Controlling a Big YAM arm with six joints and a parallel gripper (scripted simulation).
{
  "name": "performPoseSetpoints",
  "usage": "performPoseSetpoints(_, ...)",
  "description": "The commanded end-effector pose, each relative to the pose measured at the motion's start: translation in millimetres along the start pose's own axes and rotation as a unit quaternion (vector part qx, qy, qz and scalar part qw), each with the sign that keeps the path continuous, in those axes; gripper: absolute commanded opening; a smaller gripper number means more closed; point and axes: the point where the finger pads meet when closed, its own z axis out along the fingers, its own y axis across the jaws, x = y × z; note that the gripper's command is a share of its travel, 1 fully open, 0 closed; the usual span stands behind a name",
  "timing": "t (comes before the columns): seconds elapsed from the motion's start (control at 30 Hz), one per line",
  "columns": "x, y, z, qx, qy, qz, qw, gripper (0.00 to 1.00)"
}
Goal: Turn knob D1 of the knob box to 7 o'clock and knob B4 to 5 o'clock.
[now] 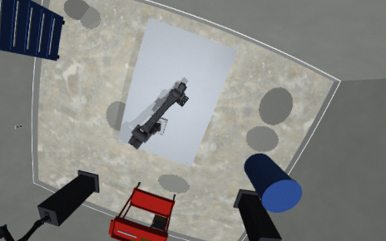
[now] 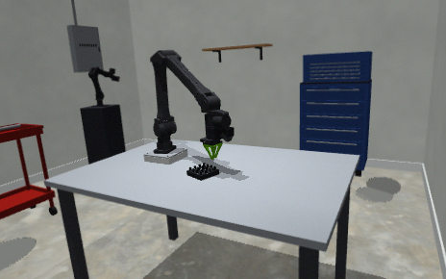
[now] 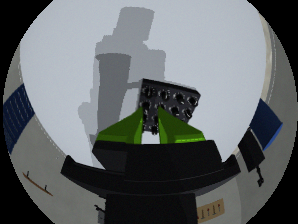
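Tool with green tapered fingers (image 2: 212, 158), slightly parted, empty; black many-knobbed box (image 1: 183, 100) (image 2: 203, 173) (image 3: 171, 102) lies lower, toward the pale-topped counter's (image 1: 204, 62) (image 2: 264, 192) (image 3: 200, 40) middle, exterior view

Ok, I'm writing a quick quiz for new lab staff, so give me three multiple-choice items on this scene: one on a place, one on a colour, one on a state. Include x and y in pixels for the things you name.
1. Where is the knob box (image 2: 203, 172) (image 3: 169, 96)?
A) On the red cart
B) On the table
C) On the wall shelf
2. What colour are the end effector's fingers?
A) Green
B) Orange
C) White
3. How is the end effector (image 2: 213, 158) (image 3: 150, 111) placed?
A) Lying on the floor
B) Pressed to the wall
C) Raised, fingers pointing down

1: B, the exterior view shows the box on the table top (image 2: 264, 192).
2: A, both fingers look green in the wrist view.
3: C, the exterior view shows the fingertips pointing down, above the table.
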Motion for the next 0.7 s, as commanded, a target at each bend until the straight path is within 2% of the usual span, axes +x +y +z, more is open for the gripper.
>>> performPoseSetpoints(0.0,-27.7,-0.5,-34.4,0.008,-0.042,0.056,0.997,0.2)
performPoseSetpoints(0.27,-26.8,-0.1,-34.1,0.004,-0.041,0.158,0.987,0.2)
performPoseSetpoints(0.53,-27.7,-0.2,-36.8,0.0,-0.043,0.251,0.967,0.2)
performPoseSetpoints(0.6,-27.7,-0.2,-36.8,0.0,-0.043,0.251,0.967,0.2)
performPoseSetpoints(0.67,-22.1,1.1,-33.8,-0.001,-0.036,0.295,0.955,0.2)
